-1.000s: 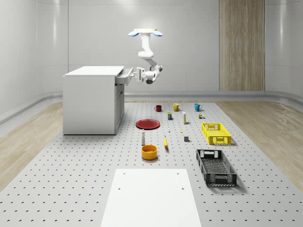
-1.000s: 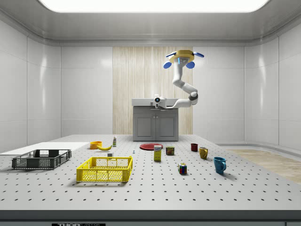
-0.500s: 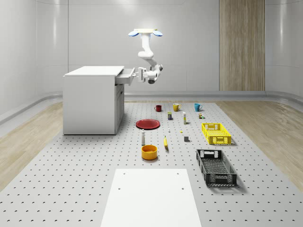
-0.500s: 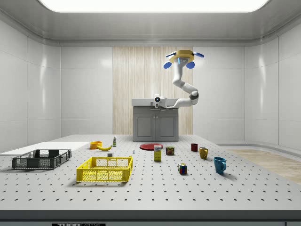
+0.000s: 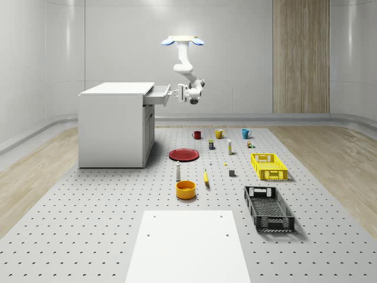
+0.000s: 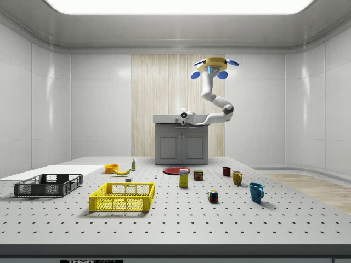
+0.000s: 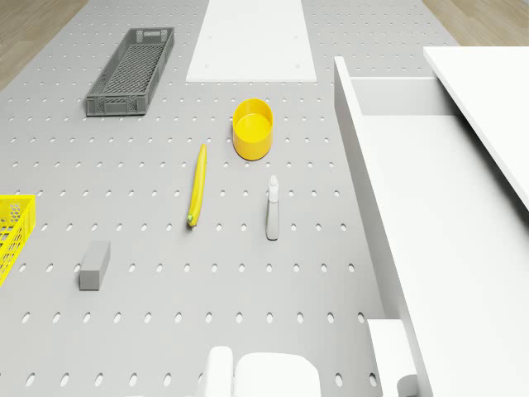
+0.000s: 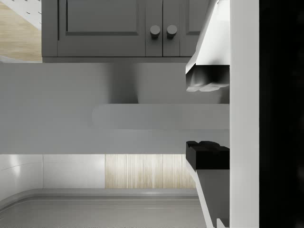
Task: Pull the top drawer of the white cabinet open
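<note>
Overhead, the drone (image 5: pixel 182 40) hovers above open floor just off the white cabinet (image 5: pixel 115 124), a boxy block with panelled doors. Its jointed arm bends down to the top drawer (image 5: pixel 156 95), a shallow smooth tray standing partly out from the cabinet's front edge, with free air beyond it. The gripper (image 5: pixel 174 91) sits at the drawer front. Up close in the wrist view, its pads (image 8: pixel 207 78) stand apart with the flat bar handle (image 8: pixel 142 117) level with the gap; whether they touch it I cannot tell. From the drone camera the drawer's bare inside (image 7: pixel 430 207) lies open above the perforated grey floor (image 7: pixel 149 273).
</note>
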### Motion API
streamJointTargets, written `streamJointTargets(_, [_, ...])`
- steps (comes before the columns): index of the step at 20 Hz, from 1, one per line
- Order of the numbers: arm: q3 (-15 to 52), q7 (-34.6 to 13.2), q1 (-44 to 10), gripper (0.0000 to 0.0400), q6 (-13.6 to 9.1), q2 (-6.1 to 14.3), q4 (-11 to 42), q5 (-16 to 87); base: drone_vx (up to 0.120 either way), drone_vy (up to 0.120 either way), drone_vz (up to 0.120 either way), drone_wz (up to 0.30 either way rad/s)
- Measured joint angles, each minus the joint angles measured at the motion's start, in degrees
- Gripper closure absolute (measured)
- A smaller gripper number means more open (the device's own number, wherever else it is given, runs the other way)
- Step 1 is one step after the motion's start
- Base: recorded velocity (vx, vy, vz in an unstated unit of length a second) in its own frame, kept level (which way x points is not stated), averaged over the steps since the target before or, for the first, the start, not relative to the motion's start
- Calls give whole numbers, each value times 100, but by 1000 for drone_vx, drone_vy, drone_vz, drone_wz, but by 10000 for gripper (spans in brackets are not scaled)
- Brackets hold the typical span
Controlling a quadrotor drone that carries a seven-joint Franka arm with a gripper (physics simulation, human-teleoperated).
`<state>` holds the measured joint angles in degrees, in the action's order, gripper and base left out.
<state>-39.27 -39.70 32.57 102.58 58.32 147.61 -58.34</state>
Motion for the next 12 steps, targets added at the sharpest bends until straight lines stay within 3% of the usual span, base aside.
streamJointTargets(3, [-108, -30, 18, 146, -52, 33, -42, 106, 0, 120, 0, 0])
streamJointTargets(6, [-177, -55, 47, 119, -65, 65, -65, 178, 0, 120, 0, 0])
streamJointTargets(12, [-253, -98, 116, 100, -37, 127, -79, 267, 0, 7, 0, 0])
